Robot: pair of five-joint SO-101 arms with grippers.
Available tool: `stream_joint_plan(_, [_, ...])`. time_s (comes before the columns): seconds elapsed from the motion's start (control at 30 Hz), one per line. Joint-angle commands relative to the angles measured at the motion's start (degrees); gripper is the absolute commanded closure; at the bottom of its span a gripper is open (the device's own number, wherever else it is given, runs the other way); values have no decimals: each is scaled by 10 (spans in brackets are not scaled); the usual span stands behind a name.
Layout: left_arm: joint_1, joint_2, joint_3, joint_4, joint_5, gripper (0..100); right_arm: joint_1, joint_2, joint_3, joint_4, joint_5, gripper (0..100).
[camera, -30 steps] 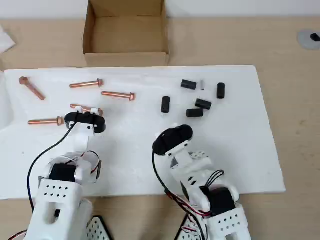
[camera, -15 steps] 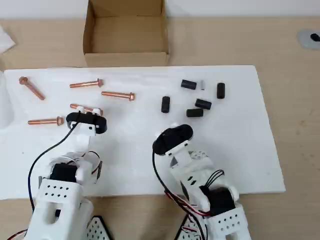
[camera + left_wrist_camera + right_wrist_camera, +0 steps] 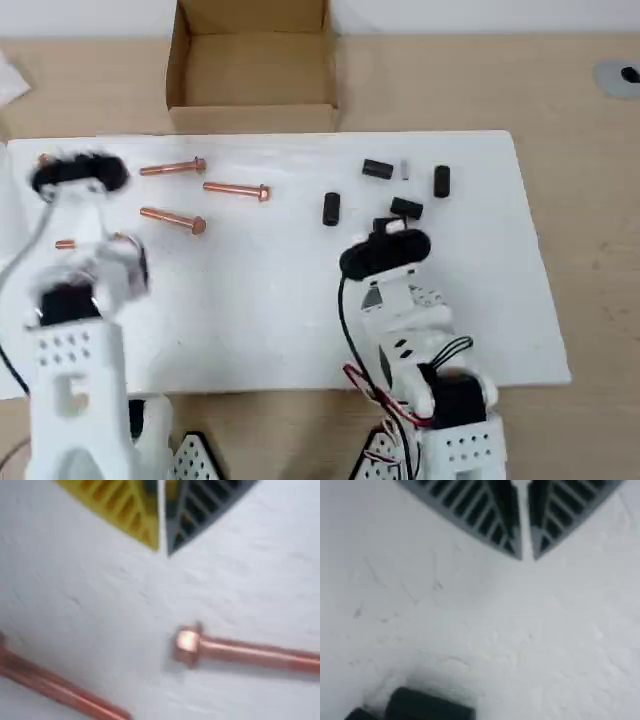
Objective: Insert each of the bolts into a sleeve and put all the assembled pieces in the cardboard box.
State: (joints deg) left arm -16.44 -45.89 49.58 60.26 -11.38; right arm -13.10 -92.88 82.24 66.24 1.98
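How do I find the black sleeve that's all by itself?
Look at the big white board. Black sleeves lie scattered on its far right part. This sleeve lies apart on their left, nearest the copper bolts.

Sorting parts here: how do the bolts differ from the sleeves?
The bolts are copper-coloured, long and thin, with a head; the sleeves are black, short and stubby. The bolts lie on the left half of the white sheet, the sleeves on its right. All lie loose, none in the cardboard box.
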Motion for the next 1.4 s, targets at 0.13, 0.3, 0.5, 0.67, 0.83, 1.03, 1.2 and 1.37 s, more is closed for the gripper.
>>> stream_joint_plan(0.13, [-83,298,-291,43,111,998,8,388,-345,7,-4,989])
stream_joint_plan(0.3, [-93,425,-490,114,156,998,6,567,-538,56,12,987])
stream_joint_plan(0.5, [-94,576,-703,173,161,995,4,655,-619,56,183,987])
stream_joint_plan(0.67, [-133,718,-860,193,164,994,-29,718,-622,49,198,986])
stream_joint_plan(0.83, [-147,857,-1021,243,197,994,-26,796,-670,48,172,986])
stream_joint_plan(1.03, [-144,989,-1195,317,229,994,-29,865,-749,67,171,984])
stream_joint_plan(1.2, [-144,1045,-1271,331,236,992,-29,880,-766,80,171,934])
stream_joint_plan(1.37, [-144,1055,-1307,309,236,930,-29,880,-764,80,171,931])
